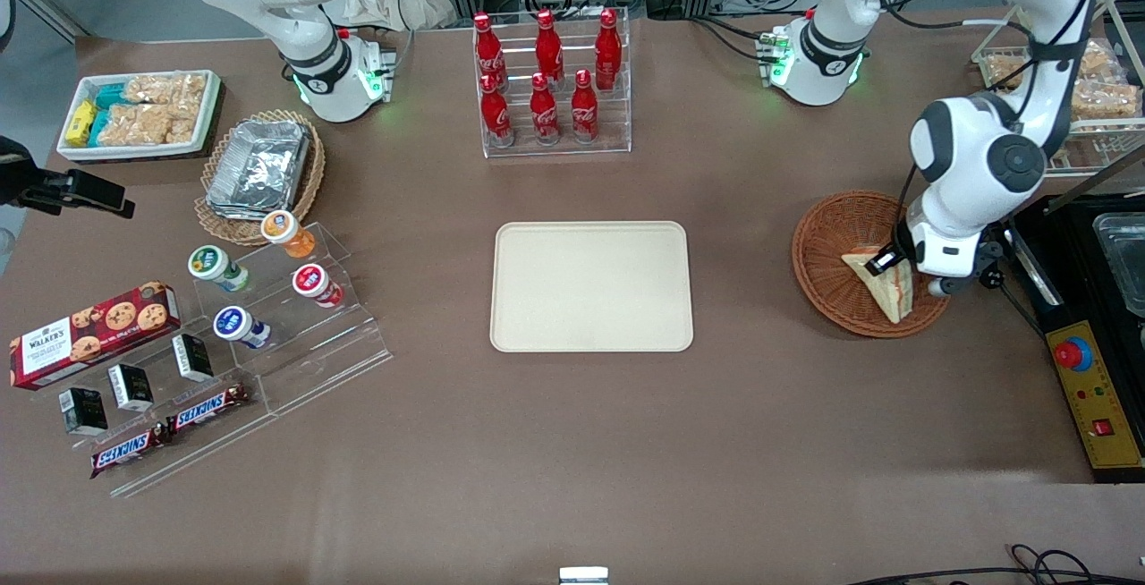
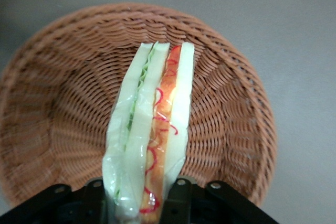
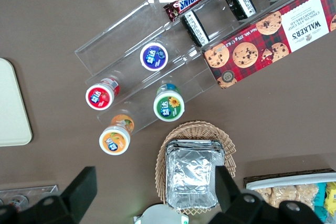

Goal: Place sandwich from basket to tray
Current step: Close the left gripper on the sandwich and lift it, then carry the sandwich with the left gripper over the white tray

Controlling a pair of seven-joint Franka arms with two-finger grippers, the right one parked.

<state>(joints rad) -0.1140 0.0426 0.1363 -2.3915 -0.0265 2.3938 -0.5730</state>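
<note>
The jaws stand on either flat face of the sandwich (image 2: 149,129), clamped on it at one end of the wedge. Both black fingers (image 2: 178,198) press the clear wrapping against the bread, with the cut edge and its red-orange and green filling layers facing the wrist camera. The gripper (image 1: 897,263) sits low over the reddish-brown wicker basket (image 1: 827,245), at the working arm's end of the table (image 1: 572,442).

The sandwich is inside the basket. From the wrist view it stands on edge rather than lying flat, but whether it rests on the weave or hangs just clear of it cannot be told. Its long axis runs from the jaws toward the basket rim in the wrist view. In the front view the wedge lies with one end toward the front camera and its pale point toward the tray (image 1: 591,286).

Hazards from here, as a judgement:
- The grip is near one end only. The free end could swing or droop during the lift, and the wedge could rotate in the jaws.
- The wrapping looks slick. The sandwich could slide out if the transfer is abrupt.
- Soft bread may compress, loosening the hold.
- A shallow lift could catch the free end on the basket rim.

The tray lies well apart from the basket, toward the middle of the table, and carries nothing.
</note>
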